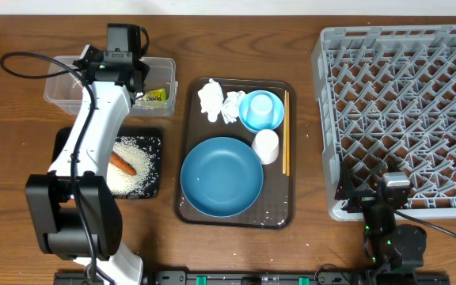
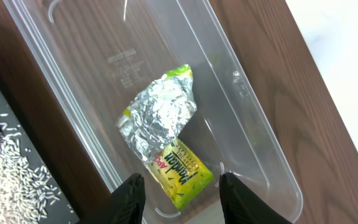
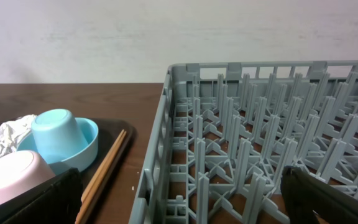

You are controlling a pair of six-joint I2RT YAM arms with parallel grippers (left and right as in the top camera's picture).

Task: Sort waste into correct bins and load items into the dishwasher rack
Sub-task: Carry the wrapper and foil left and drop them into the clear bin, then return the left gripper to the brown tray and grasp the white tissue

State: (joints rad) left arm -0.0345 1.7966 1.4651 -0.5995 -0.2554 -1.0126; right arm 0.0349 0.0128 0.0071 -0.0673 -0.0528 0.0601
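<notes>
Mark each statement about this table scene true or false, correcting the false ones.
1. The yellow-green packet lies inside the clear tub. True.
2. The carrot sits in the clear tub too. False: it lies on the rice in the black tray.
3. The dishwasher rack holds no dishes. True.
4. The large dark-blue bowl stands on the black tray. False: it sits on the brown tray.
5. The chopsticks lie on the brown tray beside the white cup. True.
</notes>
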